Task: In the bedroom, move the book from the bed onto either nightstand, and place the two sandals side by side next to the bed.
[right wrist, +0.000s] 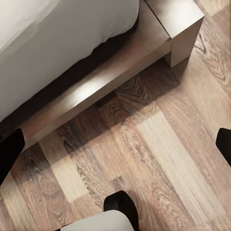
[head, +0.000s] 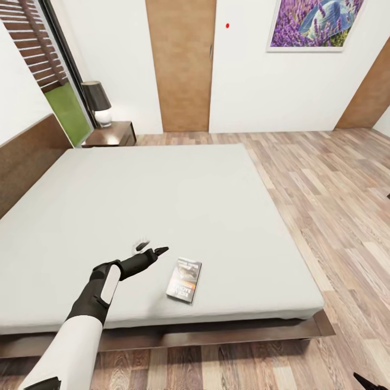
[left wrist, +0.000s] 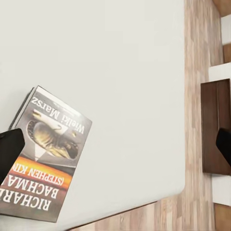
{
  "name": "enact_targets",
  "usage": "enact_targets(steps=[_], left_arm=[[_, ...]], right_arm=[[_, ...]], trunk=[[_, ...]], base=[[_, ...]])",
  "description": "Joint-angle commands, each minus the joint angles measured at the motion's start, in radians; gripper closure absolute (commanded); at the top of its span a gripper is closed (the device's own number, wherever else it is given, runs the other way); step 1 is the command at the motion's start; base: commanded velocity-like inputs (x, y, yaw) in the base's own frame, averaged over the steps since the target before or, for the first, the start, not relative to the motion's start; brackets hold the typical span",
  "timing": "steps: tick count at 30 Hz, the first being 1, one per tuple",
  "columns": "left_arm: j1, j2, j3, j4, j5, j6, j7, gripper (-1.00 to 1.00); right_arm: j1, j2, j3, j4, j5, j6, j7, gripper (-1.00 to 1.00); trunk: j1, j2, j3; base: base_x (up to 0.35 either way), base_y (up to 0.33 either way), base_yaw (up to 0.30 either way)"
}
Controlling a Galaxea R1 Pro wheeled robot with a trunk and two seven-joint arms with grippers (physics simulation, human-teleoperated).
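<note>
The book [head: 184, 279] lies flat on the pale-grey mattress of the bed [head: 162, 200], near its front edge. Its grey-and-orange cover faces up. My left gripper [head: 151, 249] hovers over the mattress just left of the book, open and holding nothing. In the left wrist view the book [left wrist: 45, 159] sits close beside one dark fingertip [left wrist: 9, 150], off to the side of the gap. My right gripper [right wrist: 117, 147] is open over the wood floor by the corner of the bed frame [right wrist: 173, 29]. A nightstand [head: 111, 134] stands at the bed's far left corner. The sandals are out of view.
A lamp [head: 97, 102] with a dark shade stands on the nightstand. A brown door [head: 181, 65] and a framed picture [head: 314, 24] are on the far white wall. Wood-plank floor [head: 336, 206] runs along the bed's right side and front.
</note>
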Motion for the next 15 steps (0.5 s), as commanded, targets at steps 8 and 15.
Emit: enact_targets(steps=[8,15], left_arm=[[-0.001,-0.01,0.005,0.0,0.002,0.007,-0.003,-1.0],[-0.001,-0.011,0.004,0.022,0.001,0.007,-0.003,-1.0]], right_arm=[[-0.001,-0.001,-0.007,0.001,0.008,-0.007,0.002,-1.0],[-0.001,-0.001,-0.006,-0.004,0.014,-0.005,0.024,-1.0]], trunk=[[0.0,-0.001,-0.013],[0.0,-0.001,-0.024]], base=[[0.0,0.0,0.0],[0.0,0.0,0.0]])
